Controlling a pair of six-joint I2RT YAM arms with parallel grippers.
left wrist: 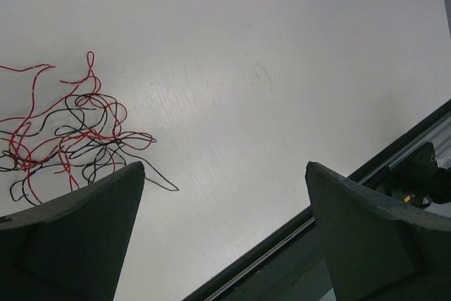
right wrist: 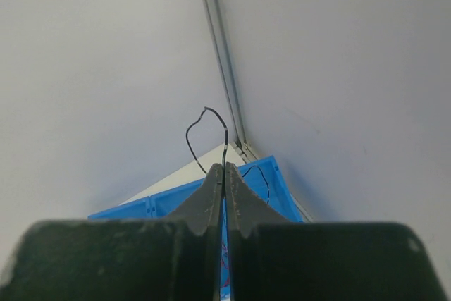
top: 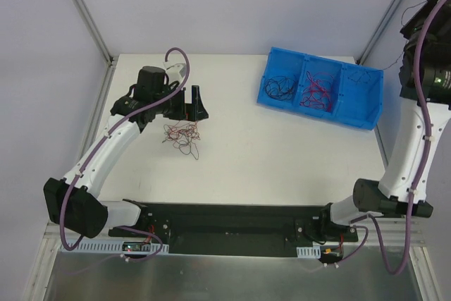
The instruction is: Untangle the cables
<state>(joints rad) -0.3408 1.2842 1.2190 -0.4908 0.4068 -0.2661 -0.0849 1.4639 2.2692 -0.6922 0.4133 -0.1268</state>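
Note:
A tangle of red and black cables point(top: 182, 134) lies on the white table just in front of my left gripper point(top: 194, 103). In the left wrist view the tangle point(left wrist: 67, 139) lies at the left, beside the left finger point(left wrist: 77, 237); my left gripper point(left wrist: 225, 170) is open and empty. My right gripper point(right wrist: 224, 167) is raised high at the right, above the blue bin point(right wrist: 176, 199), and is shut on a thin black cable point(right wrist: 206, 135) that loops above the fingertips. In the top view a black cable end point(top: 411, 6) shows near the right wrist.
A blue bin point(top: 366, 114) with three compartments stands at the back right: black wires point(top: 279, 87) in the left one, red wires point(top: 317, 91) in the middle one, a thin wire point(top: 361, 75) in the right one. A black rail point(top: 232, 220) runs along the near edge.

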